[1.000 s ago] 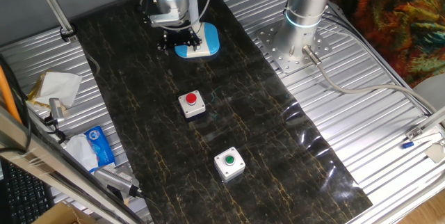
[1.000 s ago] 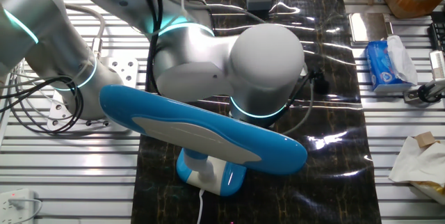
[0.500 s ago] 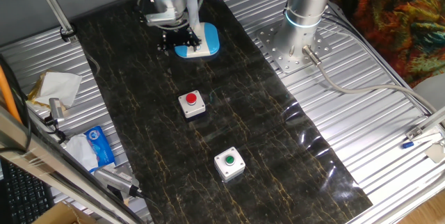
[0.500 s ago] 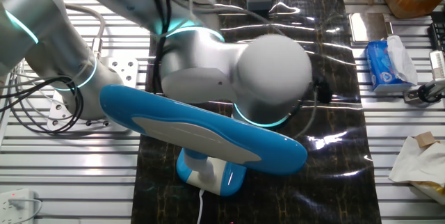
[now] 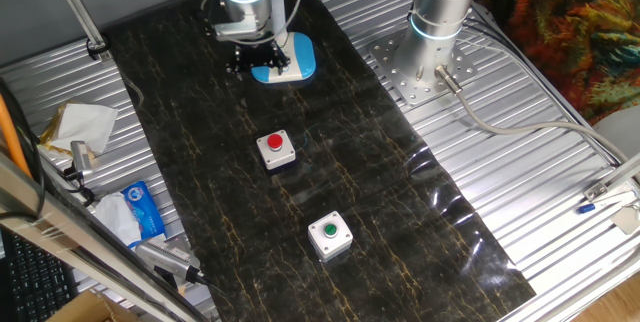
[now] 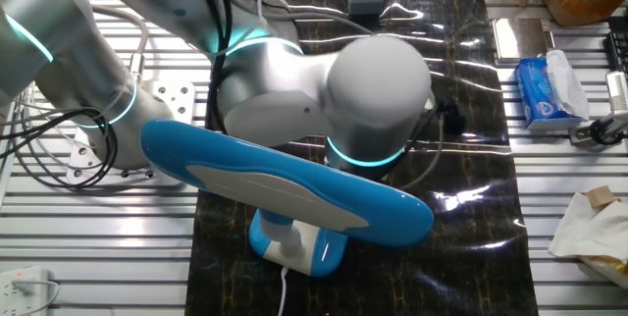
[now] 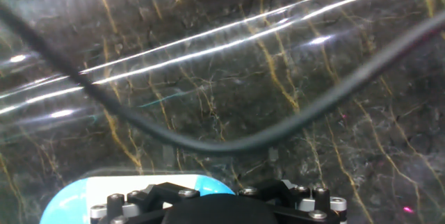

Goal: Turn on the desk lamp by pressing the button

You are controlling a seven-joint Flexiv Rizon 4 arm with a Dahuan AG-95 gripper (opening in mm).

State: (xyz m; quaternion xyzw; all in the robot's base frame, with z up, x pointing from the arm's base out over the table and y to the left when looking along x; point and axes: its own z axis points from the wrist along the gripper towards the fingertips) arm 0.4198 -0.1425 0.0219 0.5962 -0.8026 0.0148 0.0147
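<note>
Lamp (image 5: 285,60) at far end of dark marbled desk (image 5: 380,212), jaws (image 5: 262,57) low over its blue-white base. Red box (seen only from one fixed view) and green box (image 5: 329,234) nearer along desk. Only from other side: long blue lamp head (image 6: 285,179) across foreground, hiding base top. Hand view: cable, base edge. Button hidden. Jaws' opening: cannot tell.

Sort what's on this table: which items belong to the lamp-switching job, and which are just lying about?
Job:
- desk lamp
- hand, over the lamp base; the button itself is hidden

Lying about:
- red button box
- green button box
- blue tissue pack
- crumpled paper
</note>
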